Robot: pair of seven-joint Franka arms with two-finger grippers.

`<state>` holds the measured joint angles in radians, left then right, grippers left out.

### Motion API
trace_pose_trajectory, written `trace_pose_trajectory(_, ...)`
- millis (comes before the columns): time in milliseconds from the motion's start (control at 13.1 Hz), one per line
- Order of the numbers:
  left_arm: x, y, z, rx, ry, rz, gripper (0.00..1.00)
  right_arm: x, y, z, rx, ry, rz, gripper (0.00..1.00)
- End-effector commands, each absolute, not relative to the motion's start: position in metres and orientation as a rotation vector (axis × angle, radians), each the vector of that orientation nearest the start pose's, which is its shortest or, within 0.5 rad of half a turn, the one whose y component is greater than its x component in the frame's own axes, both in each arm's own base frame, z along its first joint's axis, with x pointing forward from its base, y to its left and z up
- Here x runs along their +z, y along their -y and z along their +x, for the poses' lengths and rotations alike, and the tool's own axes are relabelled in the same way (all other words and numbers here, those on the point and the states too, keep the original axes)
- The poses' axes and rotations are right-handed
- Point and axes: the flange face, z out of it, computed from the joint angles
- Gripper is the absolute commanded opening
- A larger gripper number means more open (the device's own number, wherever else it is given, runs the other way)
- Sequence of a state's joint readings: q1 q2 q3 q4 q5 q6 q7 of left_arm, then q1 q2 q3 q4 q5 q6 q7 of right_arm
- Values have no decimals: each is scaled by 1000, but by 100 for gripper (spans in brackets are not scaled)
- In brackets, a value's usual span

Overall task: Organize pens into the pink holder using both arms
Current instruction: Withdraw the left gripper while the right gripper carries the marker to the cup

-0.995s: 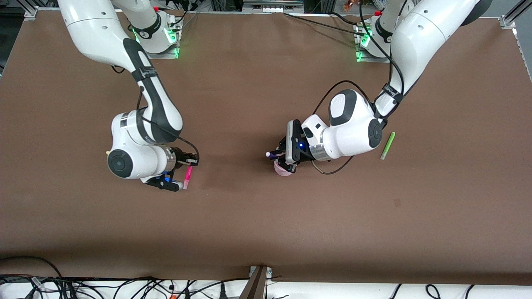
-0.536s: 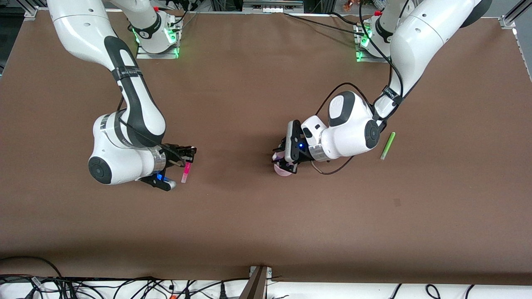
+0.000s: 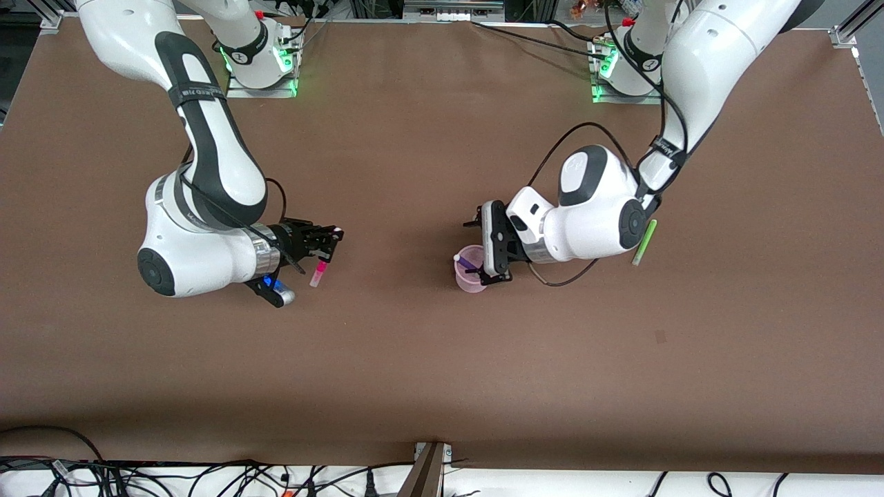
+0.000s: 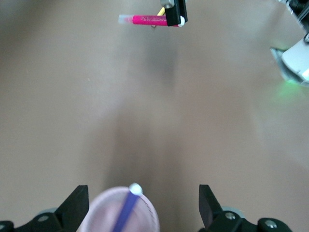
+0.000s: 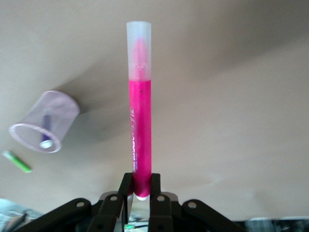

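Brown table (image 3: 428, 359) fills the front view, and we see both arms reaching in from their bases. We see the right gripper (image 3: 324, 250) up over the table toward the right arm's end, jaws pinched on the magenta pen (image 3: 318, 271), which hangs down from the fingertips with its pale cap lowest. We find the pink holder (image 3: 470, 273) standing upright near the table's middle, with the dark purple pen (image 3: 467, 262) leaning inside it, pale end poking above the rim. We put the left gripper (image 3: 492, 257) just above and beside the holder; this view hides the fingers, so we cannot tell their spread from it. We see the light green pen (image 3: 644, 242) lying flat on the table toward the left arm's end, partly tucked under the left arm's wrist.

Left wrist view: we see both black fingers (image 4: 73, 209) spread wide with nothing between them, the holder (image 4: 145, 217) below and the purple pen (image 4: 127, 212) inside it. Farther off, the right gripper (image 4: 175, 13) holds the magenta pen (image 4: 147, 20).

Right wrist view: we see the jaws (image 5: 141, 193) clamped on the magenta pen (image 5: 140, 125) at its lower end, clear cap pointing away. The holder (image 5: 46, 121) with the purple pen (image 5: 47, 128) sits apart, and the green pen (image 5: 17, 162) lies past it.
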<state>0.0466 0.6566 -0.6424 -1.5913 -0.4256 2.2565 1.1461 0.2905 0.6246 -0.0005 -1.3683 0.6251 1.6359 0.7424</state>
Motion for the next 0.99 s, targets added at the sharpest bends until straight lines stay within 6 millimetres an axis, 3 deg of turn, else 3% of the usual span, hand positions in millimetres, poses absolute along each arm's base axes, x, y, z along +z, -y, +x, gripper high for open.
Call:
trace_pose_trajectory(0,364,306,613,174,1442,2073,100,356,-289,637,890,-911,-2464,8)
trace_pose_trajectory(306,410,242,620,-165,1303,2322,100,357,-338,633,903,-1094,-2287,8)
trace_pose_trajectory(536,437,200,623,-423,1214,2590,100,350,-390,623,876,-1246,-2169,8)
trace_pose_trajectory(689,460,173,618,-562,980,2798,100,346,-427,616,840,-1339,-2049,8)
trace_pose_trajectory(842,487,162,613,-542,714,3046,100,349,-457,612,820,-1371,-1937,8)
trace_pose_trajectory(918,498,155,613,-517,722,3098,100,350,-469,614,815,-1384,-1878,8)
